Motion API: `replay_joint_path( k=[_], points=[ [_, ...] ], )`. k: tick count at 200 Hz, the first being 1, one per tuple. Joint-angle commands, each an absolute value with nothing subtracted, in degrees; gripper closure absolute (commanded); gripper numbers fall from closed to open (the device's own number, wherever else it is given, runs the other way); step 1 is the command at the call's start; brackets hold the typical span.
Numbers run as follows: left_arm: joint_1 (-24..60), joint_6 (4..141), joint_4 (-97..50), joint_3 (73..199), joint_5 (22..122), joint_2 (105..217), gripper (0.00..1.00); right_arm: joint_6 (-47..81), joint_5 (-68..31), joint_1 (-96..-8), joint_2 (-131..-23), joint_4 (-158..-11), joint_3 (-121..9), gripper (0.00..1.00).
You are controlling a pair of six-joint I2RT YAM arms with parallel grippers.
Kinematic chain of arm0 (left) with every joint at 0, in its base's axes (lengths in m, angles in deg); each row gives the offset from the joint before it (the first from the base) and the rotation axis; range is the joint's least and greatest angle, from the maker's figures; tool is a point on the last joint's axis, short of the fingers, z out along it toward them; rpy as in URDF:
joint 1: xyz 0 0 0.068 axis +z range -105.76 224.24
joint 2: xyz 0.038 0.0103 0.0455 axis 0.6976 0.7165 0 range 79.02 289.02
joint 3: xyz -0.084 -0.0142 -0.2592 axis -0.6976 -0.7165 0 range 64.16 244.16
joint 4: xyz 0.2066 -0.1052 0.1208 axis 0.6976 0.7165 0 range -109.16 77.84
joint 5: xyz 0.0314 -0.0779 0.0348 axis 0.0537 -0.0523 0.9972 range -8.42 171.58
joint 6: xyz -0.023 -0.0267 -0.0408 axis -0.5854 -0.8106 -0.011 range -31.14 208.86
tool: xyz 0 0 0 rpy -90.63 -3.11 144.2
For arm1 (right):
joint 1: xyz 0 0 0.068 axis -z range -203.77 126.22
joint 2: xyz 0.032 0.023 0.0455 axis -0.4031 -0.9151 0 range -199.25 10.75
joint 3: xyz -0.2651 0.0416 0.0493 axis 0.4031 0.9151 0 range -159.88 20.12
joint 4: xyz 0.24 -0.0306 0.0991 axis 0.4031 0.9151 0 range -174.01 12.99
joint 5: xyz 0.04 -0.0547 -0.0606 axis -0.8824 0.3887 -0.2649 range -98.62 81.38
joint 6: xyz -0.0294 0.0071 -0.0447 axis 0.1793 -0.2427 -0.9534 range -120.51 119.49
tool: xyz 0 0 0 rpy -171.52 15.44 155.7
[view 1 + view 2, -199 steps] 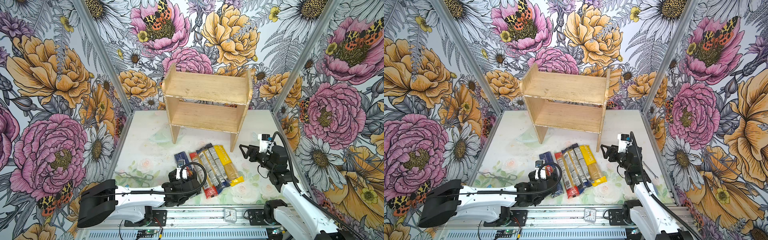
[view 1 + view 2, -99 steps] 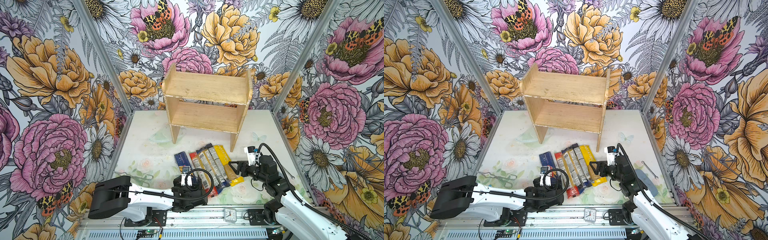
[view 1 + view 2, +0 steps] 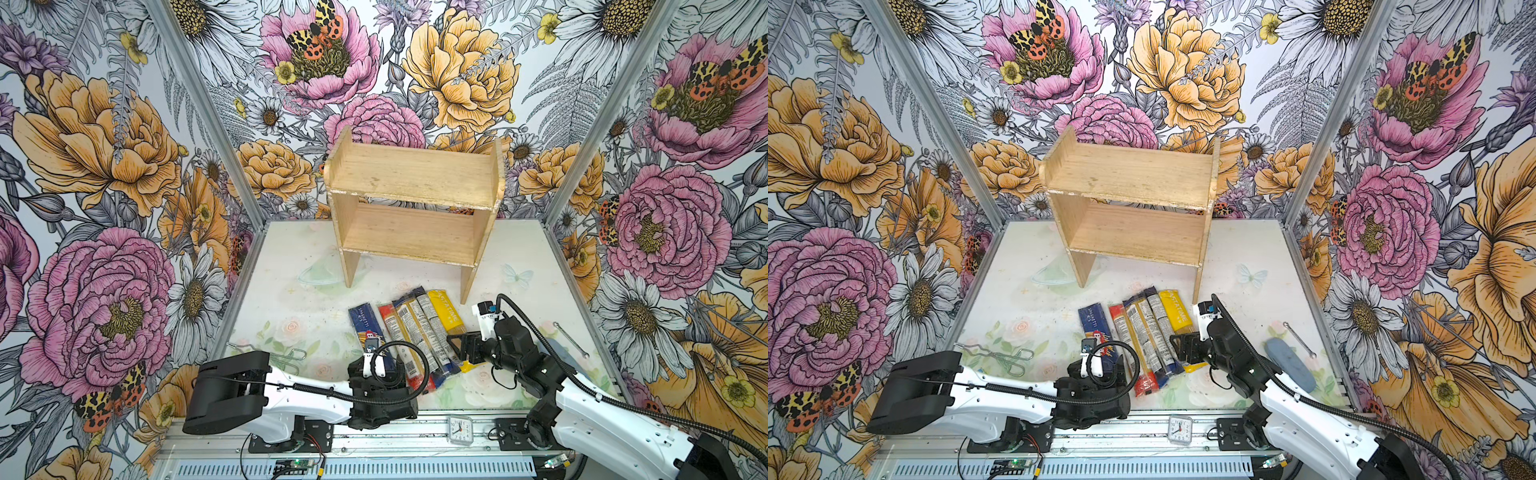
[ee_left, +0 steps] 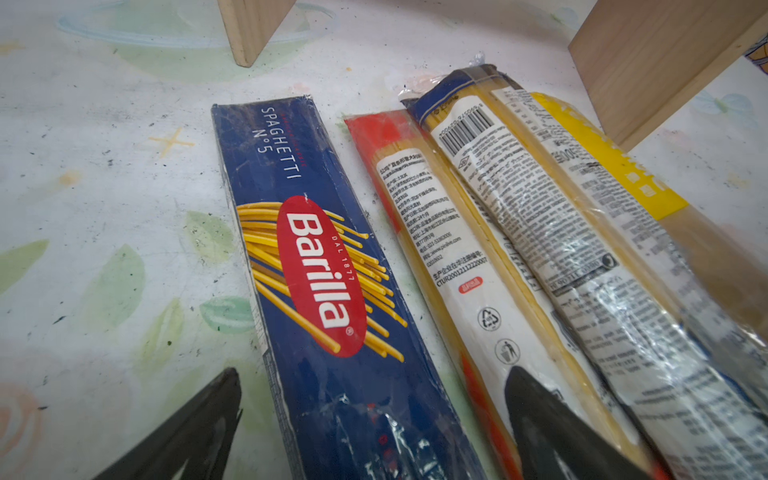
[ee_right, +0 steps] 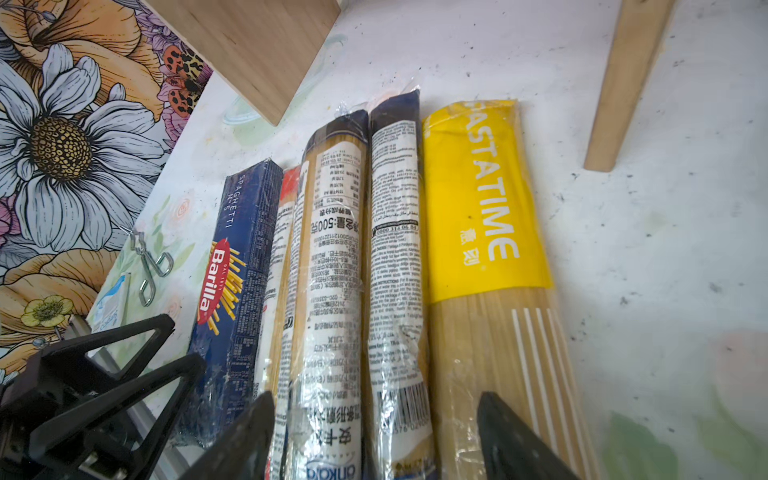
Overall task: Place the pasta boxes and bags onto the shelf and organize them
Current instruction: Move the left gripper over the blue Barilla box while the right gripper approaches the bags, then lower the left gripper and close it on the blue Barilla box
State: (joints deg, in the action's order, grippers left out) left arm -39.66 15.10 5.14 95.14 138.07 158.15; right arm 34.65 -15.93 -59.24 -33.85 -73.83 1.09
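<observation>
Five pasta packs lie side by side on the table in front of the wooden shelf [image 3: 415,174] [image 3: 1129,174]: a dark blue Barilla box [image 3: 365,321] [image 4: 316,257], a red-ended bag [image 3: 388,322] [image 4: 419,208], two clear blue-ended bags [image 3: 411,326] [image 5: 332,257] and a yellow bag [image 3: 444,316] [image 5: 478,199]. My left gripper [image 3: 374,363] [image 4: 374,436] is open at the Barilla box's near end, one finger above the table, the other over the red-ended bag. My right gripper [image 3: 457,345] [image 5: 374,440] is open over the near ends of the clear bags and the yellow bag. Both shelf tiers are bare.
Metal tongs [image 3: 286,355] [image 3: 1003,357] lie at the front left. A grey-blue pad [image 3: 1287,363] and a thin metal rod [image 3: 571,338] lie at the right. A small clock [image 3: 459,430] sits on the front rail. The shelf's legs [image 3: 467,286] stand just behind the packs.
My right gripper has dropped and swung left from beside the shelf leg to the packs' near ends, narrowing a little. My left gripper has pulled back slightly towards the front over the Barilla box.
</observation>
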Motion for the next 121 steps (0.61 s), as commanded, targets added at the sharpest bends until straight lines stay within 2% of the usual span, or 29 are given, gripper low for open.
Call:
replay_joint_path(
  k=[1,70,121],
  points=[
    [-39.90,9.02,9.55,95.39,137.72,158.74,0.01,34.97,-13.12,-59.64,-34.21,-73.98,-1.42,0.22],
    [-39.95,2.30,20.81,104.72,133.34,167.04,0.01,35.45,-13.20,-59.63,-34.19,-73.96,-2.47,0.22],
    [-40.62,3.27,21.40,109.49,130.95,170.22,0.01,35.52,-14.34,-59.72,-33.73,-73.81,-1.57,0.22]
  ],
)
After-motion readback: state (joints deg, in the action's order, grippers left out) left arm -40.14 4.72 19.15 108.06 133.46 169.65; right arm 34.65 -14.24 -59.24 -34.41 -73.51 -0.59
